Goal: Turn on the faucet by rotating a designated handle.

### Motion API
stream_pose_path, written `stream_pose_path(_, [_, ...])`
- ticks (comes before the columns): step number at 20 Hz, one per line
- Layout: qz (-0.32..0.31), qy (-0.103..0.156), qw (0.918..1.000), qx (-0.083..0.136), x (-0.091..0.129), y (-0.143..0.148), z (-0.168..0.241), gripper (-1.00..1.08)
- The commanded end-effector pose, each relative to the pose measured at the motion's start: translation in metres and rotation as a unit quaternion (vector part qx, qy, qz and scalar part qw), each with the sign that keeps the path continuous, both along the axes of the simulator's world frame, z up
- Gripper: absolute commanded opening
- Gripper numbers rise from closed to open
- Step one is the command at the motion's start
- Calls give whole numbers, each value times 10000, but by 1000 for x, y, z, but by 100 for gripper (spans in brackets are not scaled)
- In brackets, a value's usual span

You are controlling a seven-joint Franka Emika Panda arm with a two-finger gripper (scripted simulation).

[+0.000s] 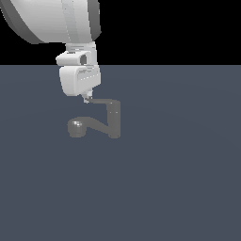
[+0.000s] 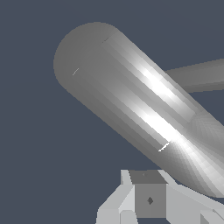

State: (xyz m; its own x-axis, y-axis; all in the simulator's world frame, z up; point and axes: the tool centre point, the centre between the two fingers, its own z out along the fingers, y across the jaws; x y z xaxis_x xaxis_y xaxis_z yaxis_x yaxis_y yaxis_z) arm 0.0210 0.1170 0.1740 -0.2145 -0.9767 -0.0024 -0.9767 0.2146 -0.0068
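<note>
The gripper is in the upper left of the exterior view, pointing down. Its tips sit right at the far end of the handle. They are very small here, so I cannot tell how wide the jaws are, or if they hold the handle or only touch it. In the wrist view, grey parts of the gripper poke in at the bottom edge, close to a big round grey bar. I cannot tell which part of the tap that bar is.

The handle is a thin, round, dark grey rod. It lies level and runs from the gripper's tips toward the exterior view's right, where it joins the top of the faucet. The faucet is a small dark grey tap with a body that stands straight up. It is a bit left of the middle of the frame. From low on the body, the spout goes toward the exterior view's left and ends in a round head that sits below the gripper.

Above the gripper, the white arm fills the top left corner.

The faucet stands on a flat, plain blue-grey floor that goes from side to side across the frame. Above the floor's far edge, everything is black.
</note>
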Motion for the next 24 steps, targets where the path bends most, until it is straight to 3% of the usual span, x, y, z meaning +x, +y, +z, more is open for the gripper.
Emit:
stream_pose_path(1, [-40,25,10000,-13,-8,-8,-1,-100])
stream_pose_path(16, [-19,35,10000,-5,-50,-20,-1,-100])
stream_pose_path(18, [11,9,10000,4,-47,-15,1,-100])
stream_pose_path(24, [1,19,10000,2,-59,-43,0,-100])
